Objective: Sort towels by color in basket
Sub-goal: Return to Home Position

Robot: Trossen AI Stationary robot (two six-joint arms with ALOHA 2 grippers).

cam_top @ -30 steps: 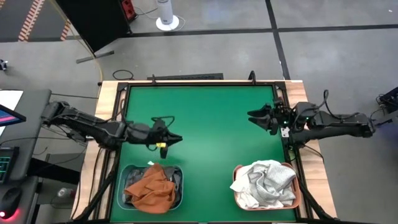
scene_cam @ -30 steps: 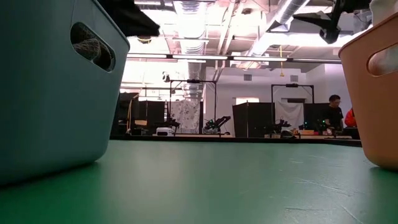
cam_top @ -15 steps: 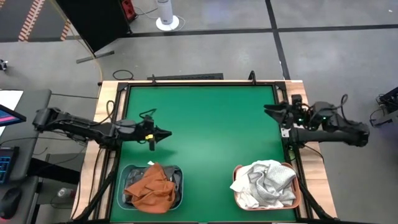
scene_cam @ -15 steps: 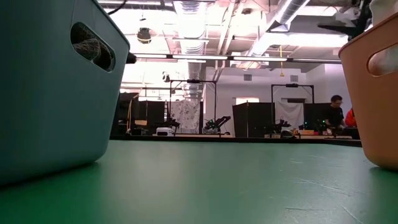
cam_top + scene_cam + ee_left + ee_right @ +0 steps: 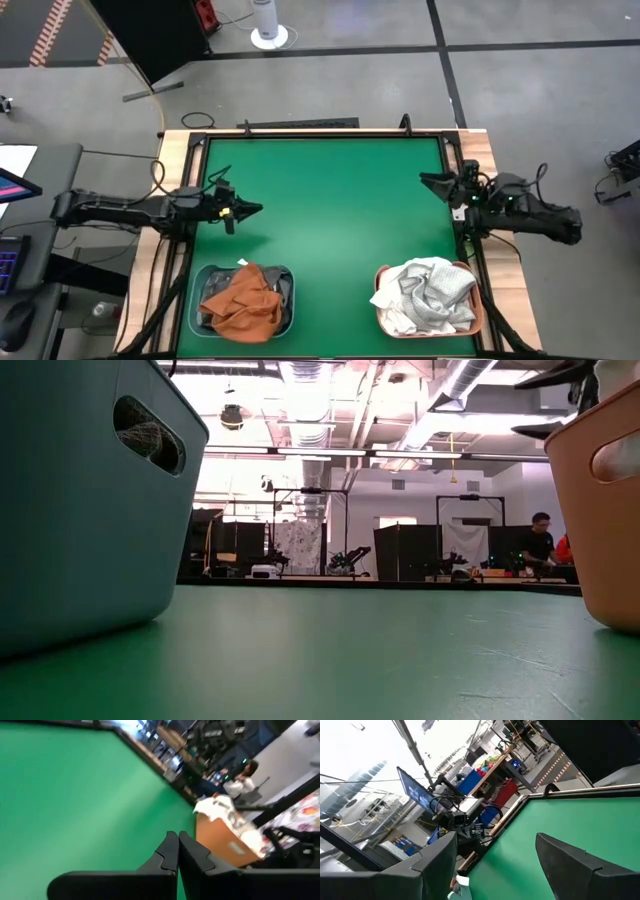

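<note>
In the high view, my left gripper (image 5: pixel 252 210) hovers shut over the mat's left side, beyond the teal basket (image 5: pixel 283 312). That basket holds a rust orange towel (image 5: pixel 242 298) lying on dark grey cloth (image 5: pixel 282 284). My right gripper (image 5: pixel 430 182) is open near the mat's right edge, beyond the orange basket (image 5: pixel 478 310), which is heaped with white, light grey and checked towels (image 5: pixel 428 290). The left wrist view shows the shut fingers (image 5: pixel 178 841) and the orange basket (image 5: pixel 227 842) with its white towels (image 5: pixel 220 811). The right wrist view shows spread fingers (image 5: pixel 495 855) with nothing between them.
Green mat (image 5: pixel 330 210) lies bare between the arms and the two baskets at the near edge. In the low view the teal basket (image 5: pixel 90 510) stands at the left and the orange basket (image 5: pixel 600 520) at the right. People sit in the room far beyond the table.
Both arms have drawn back from the middle. My left gripper moved toward the table's left edge and a little toward the far edge. My right gripper moved toward the right edge. The towels in both baskets stayed as they were.
</note>
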